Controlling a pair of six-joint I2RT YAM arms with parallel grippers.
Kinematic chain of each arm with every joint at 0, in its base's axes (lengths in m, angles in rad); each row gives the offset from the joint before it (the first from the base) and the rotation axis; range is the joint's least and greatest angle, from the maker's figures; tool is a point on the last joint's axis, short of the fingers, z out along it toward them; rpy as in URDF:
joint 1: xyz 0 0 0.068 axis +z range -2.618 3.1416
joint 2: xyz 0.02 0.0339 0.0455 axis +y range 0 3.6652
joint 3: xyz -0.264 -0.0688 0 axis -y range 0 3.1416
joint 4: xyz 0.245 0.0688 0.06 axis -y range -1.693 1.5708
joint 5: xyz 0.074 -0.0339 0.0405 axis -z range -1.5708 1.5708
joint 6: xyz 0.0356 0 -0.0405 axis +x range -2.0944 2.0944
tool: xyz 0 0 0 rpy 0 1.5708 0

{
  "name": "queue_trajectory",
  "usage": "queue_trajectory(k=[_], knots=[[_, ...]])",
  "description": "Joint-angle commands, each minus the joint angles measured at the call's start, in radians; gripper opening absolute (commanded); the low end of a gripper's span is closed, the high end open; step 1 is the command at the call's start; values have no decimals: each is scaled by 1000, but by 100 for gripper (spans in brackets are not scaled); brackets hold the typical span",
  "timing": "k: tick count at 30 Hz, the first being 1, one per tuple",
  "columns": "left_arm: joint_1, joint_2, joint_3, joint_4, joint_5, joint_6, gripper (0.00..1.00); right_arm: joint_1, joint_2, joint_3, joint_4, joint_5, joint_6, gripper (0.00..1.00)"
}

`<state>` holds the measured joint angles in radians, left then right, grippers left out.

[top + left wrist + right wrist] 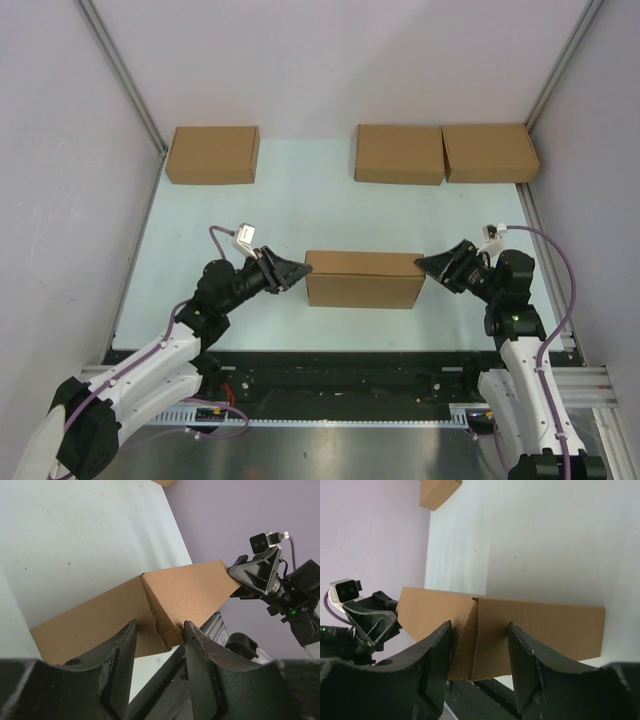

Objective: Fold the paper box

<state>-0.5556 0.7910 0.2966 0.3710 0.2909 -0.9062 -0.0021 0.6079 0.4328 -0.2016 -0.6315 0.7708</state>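
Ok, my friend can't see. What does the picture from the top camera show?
From above, a closed brown paper box is held up above the middle of a pale table, with the left gripper at its left end and the right gripper at its right end. Three other boxes sit along the far edge.
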Motion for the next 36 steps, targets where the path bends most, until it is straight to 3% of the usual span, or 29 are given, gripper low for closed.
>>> queue_trajectory(k=[1, 8, 12, 15, 33, 35, 36], knots=[[8, 10, -7, -95, 19, 38, 46, -22, -8, -60, 7, -69, 25, 32], [10, 17, -8, -92, 19, 41, 46, -45, -28, -134, 51, -108, 58, 20], [10, 27, -8, -86, 22, 39, 46, -61, -31, -166, 77, -129, 67, 5], [10, 30, -10, -80, 22, 38, 46, -75, -34, -190, 79, -140, 70, 0], [10, 36, -33, -60, 21, 32, 45, -101, -57, -309, 34, -148, 41, 0], [10, 36, -31, -61, 19, 32, 48, -101, -60, -310, 10, -145, 28, 0], [10, 33, -30, -63, 17, 32, 55, -101, -63, -312, 4, -140, 21, 0]])
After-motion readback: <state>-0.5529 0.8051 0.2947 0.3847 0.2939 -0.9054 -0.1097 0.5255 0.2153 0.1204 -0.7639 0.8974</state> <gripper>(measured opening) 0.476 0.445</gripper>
